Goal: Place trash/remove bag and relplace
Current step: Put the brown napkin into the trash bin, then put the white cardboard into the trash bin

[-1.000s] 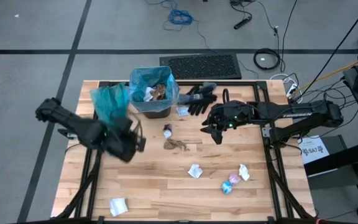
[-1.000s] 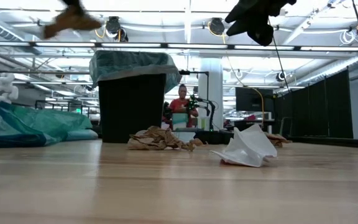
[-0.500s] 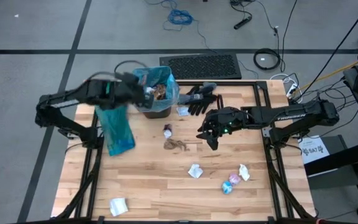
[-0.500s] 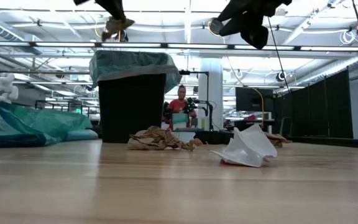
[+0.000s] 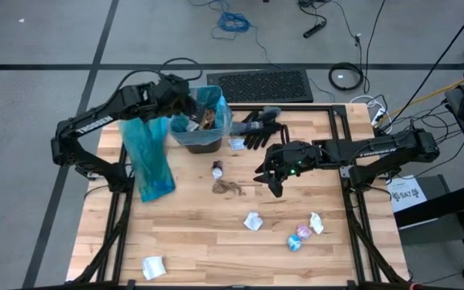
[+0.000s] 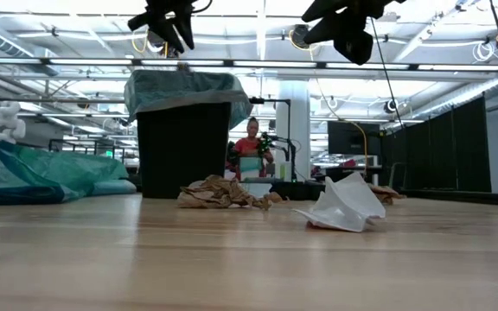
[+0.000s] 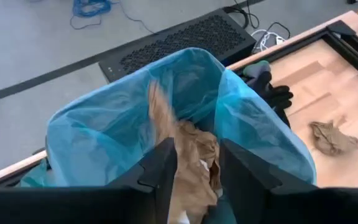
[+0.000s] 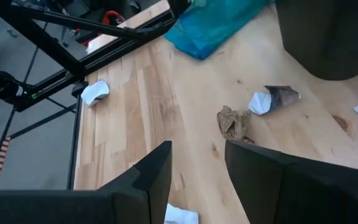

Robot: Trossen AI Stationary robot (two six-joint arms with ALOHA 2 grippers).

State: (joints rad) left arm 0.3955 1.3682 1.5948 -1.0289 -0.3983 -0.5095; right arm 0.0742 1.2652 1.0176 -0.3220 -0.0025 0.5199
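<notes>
Over the bin point(image 5: 196, 121) my left end effector point(image 7: 194, 165) is spread, brown scrap point(image 7: 191, 149) dropping in; remaining trash point(image 5: 230, 187) beside the bin looks light, crushable, pinch mid-crumple, right end effector point(image 5: 271, 176) spread too.

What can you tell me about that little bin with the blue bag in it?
The bin is small, dark and upright, standing near the wooden table's far edge. A thin, translucent blue-green bag lines it, folded out over the rim. Crumpled brown paper lies inside. The left tool hovers open just above its mouth. Black gloves lie beside it, and a spare blue bag on its other side.
</notes>
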